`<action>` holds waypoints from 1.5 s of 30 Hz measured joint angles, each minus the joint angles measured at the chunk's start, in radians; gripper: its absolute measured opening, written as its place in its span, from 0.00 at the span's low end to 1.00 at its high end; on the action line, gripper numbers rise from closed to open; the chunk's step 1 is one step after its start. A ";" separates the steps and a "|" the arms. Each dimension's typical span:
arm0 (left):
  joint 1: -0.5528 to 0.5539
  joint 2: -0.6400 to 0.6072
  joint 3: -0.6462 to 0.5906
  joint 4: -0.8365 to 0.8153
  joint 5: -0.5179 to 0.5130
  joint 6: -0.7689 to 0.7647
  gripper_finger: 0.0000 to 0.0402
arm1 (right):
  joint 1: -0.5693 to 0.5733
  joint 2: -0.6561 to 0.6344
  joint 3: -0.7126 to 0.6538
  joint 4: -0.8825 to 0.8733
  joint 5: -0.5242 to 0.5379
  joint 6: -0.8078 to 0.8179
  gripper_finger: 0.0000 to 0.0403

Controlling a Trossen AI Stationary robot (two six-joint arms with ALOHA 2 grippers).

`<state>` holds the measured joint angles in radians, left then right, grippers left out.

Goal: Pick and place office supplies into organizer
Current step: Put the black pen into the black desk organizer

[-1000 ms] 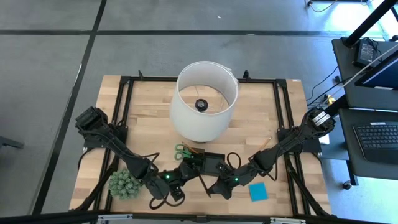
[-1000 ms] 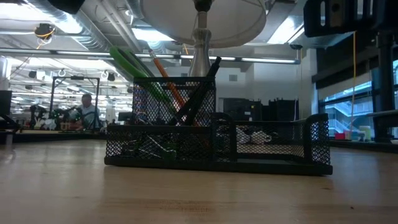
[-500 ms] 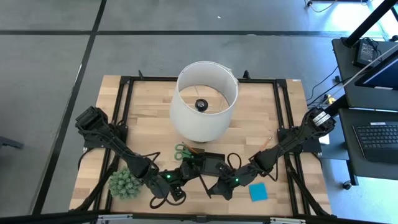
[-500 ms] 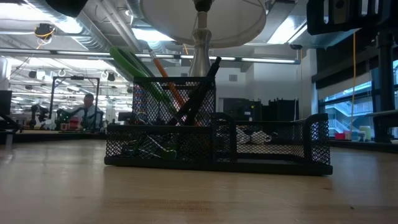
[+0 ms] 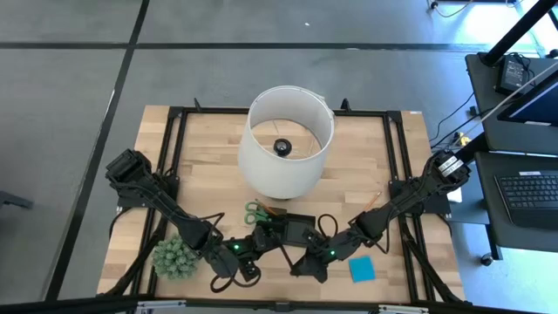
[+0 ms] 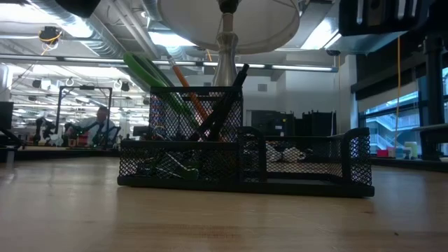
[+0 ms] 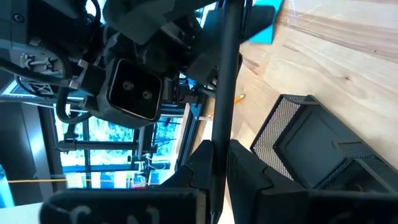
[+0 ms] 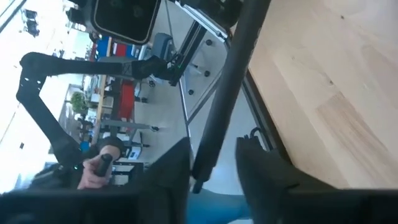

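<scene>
A thin dark pen (image 7: 224, 93) hangs in the air near the table's front edge, between my two grippers. My left gripper (image 7: 219, 163) is shut on one end of it. My right gripper (image 8: 211, 167) is open, with its fingers on either side of the pen's other end (image 8: 214, 134). Just behind them stands the black mesh organizer (image 5: 297, 232). From its taller compartment (image 6: 196, 133) stick the green scissors (image 6: 148, 72), an orange pencil (image 6: 187, 91) and a dark pen (image 6: 225, 105). The blue sticky-note pad (image 5: 362, 269) lies flat on the table. My left gripper pinches the pen's end (image 7: 216, 146) between its two fingers. The pen lies crosswise to the fingers, slanting toward my right gripper. It is lifted clear of the table.
A big white lampshade (image 5: 289, 139) stands behind the organizer in the middle of the table. A spiky green plant ball (image 5: 174, 257) sits at the front left beside my left arm. An orange pencil (image 5: 372, 200) lies at the right, by my right arm.
My right gripper has opened around the pen's end. Both arms have kept their place and the pen stays in the air.
</scene>
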<state>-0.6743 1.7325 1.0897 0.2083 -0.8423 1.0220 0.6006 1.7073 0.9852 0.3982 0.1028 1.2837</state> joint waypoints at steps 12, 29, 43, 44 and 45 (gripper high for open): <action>-0.018 0.000 0.000 -0.002 -0.079 -0.199 0.05 | -0.033 -0.047 0.000 -0.169 0.002 -0.055 0.59; 0.019 -0.021 0.000 -0.121 -0.144 -0.745 0.00 | 0.047 -0.309 0.000 -0.713 0.297 -0.053 0.58; 0.053 -0.021 0.000 -0.123 -0.056 -0.778 0.00 | 0.048 -0.305 0.000 -0.776 0.297 -0.097 0.58; 0.056 -0.021 0.000 -0.123 -0.050 -0.782 0.00 | 0.048 -0.305 0.000 -0.770 0.297 -0.113 0.58; 0.056 -0.021 0.000 -0.123 -0.047 -0.795 0.00 | 0.048 -0.305 0.000 -0.763 0.297 -0.118 0.58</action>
<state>-0.6180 1.7119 1.0893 0.0850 -0.8898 0.2272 0.6487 1.4025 0.9848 -0.3646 0.4002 1.1659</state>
